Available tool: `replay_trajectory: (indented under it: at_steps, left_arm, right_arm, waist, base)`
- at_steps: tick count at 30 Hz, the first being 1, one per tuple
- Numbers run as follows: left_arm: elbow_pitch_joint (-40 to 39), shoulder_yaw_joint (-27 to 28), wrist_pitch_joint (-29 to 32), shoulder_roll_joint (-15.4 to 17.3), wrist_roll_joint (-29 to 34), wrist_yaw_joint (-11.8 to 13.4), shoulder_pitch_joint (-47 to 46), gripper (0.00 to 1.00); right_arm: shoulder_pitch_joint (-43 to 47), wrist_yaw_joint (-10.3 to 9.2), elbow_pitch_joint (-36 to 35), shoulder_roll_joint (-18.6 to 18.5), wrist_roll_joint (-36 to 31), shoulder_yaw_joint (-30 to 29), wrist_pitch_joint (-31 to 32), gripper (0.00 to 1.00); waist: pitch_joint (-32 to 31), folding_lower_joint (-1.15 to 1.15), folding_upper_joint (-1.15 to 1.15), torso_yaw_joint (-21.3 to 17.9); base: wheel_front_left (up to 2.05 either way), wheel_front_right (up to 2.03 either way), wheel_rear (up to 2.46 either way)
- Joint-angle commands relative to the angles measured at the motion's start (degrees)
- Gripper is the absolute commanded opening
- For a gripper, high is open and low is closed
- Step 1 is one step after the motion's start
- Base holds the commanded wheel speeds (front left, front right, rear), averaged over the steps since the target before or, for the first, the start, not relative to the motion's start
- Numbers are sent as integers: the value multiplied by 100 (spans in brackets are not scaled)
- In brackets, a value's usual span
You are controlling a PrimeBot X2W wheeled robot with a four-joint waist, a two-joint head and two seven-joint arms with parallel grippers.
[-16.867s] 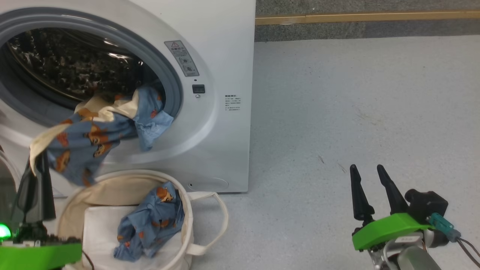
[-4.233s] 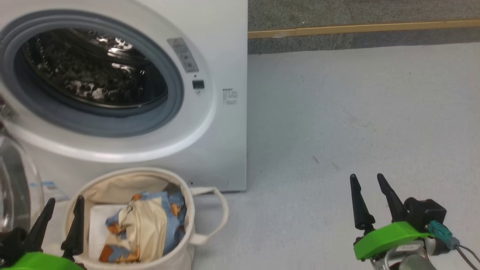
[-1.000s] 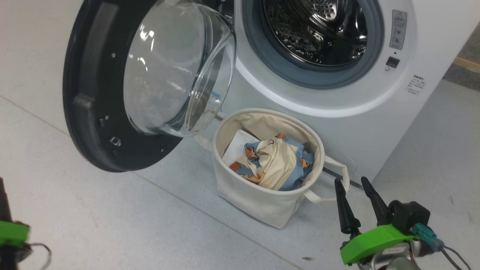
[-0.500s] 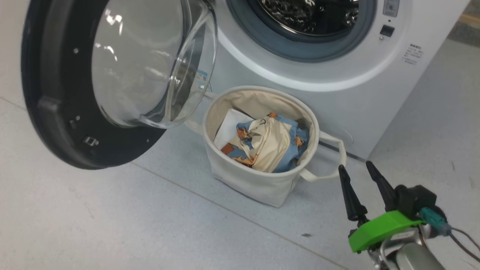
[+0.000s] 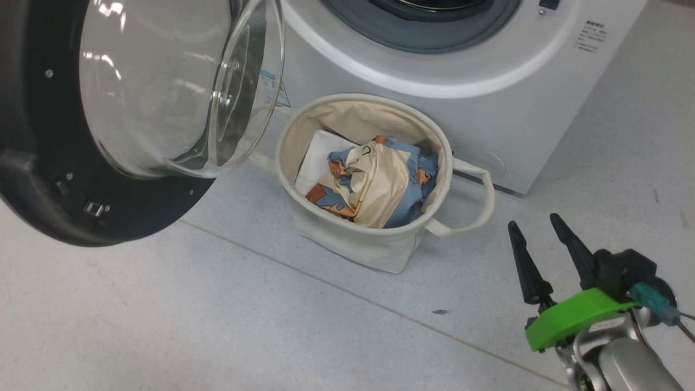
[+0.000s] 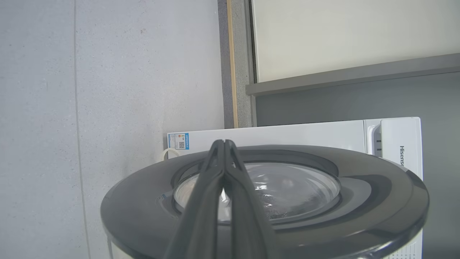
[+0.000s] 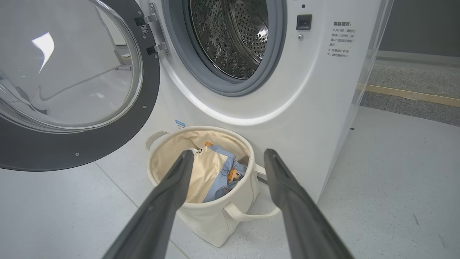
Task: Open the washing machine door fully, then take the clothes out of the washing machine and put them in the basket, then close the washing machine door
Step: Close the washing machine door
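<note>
Step in hand, as judged: the last one, shutting the washing machine door (image 5: 136,212). The clothes (image 5: 374,179) lie bunched in the basket (image 5: 353,247), which stands on the floor (image 5: 217,326) just in front of the washing machine (image 5: 488,108). The drum (image 7: 230,36) looks bare in the right wrist view.

Door: swung wide to the robot's left, glass dome facing the camera in the head view.

Left gripper (image 6: 222,141): fingers (image 6: 205,201) pressed together, nothing between them, lying across the door's glossy outer face. Cannot tell if they touch it.

Right gripper (image 5: 532,219): fingers spread, empty, low over the floor to the right of the basket, well apart from the door.

Next move, as judged: the closed left fingers push on the outer rim, far from the hinge, and swing the door round to the opening. The dome must pass over the basket rim, which sits near its path.

Against earlier frames: a blue garment then hung from the drum mouth, with one piece in the basket; now all are in the basket. The left fingers, then spread beside the basket, are now together. The head camera has turned left, bringing the door into view
</note>
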Motion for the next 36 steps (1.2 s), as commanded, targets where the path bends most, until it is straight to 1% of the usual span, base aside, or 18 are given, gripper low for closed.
replay_trajectory:
  at_steps: [1,6,9,14,15,20,23,27,32,36]
  left_arm:
    - [-91,71,-115,470,68,-25,-351,0]
    - [174,-13,-579,430,244,-163,-645,0]
    - [318,-92,-702,303,299,-269,-796,0]
    - [472,-332,-620,88,415,-403,-956,0]
    - [472,-332,-620,88,415,-403,-956,0]
    - [439,-509,-247,-53,404,-473,-1016,0]
    - [281,-641,-9,-133,413,-490,-931,0]
    - [-288,-786,420,-298,298,-494,-686,0]
    - [-1008,-1058,845,-608,231,-495,-313,0]
    - [-1547,-1317,1085,-942,222,-496,-22,0]
  right_arm:
    - [-179,23,-252,-114,-72,36,39,100]
    - [-146,23,-368,-158,-85,-2,121,100]
    - [-116,23,-418,-189,-94,-22,169,100]
    - [-100,23,-515,-237,-105,-36,234,100]
    - [-100,23,-515,-237,-105,-36,234,100]
    - [-67,23,-550,-213,-114,-63,254,100]
    - [-14,23,-482,-154,-105,-61,212,100]
    - [40,23,-340,-25,-66,-6,98,100]
    - [82,23,-115,139,-21,63,-58,100]
    - [118,23,62,265,15,116,-175,100]
  waist:
    - [41,0,0,-16]
    - [92,0,0,-47]
    - [112,0,0,-47]
    - [136,0,0,-39]
    - [136,0,0,-39]
    - [106,0,0,-37]
    - [-12,0,0,-28]
    - [-240,0,0,-1]
    - [-554,0,0,93]
    - [-771,0,0,140]
  base:
    - [0,0,0]
    - [0,0,0]
    - [0,0,0]
    - [0,0,0]
    - [0,0,0]
    - [0,0,0]
    - [0,0,0]
    - [0,0,0]
    - [0,0,0]
    - [0,0,0]
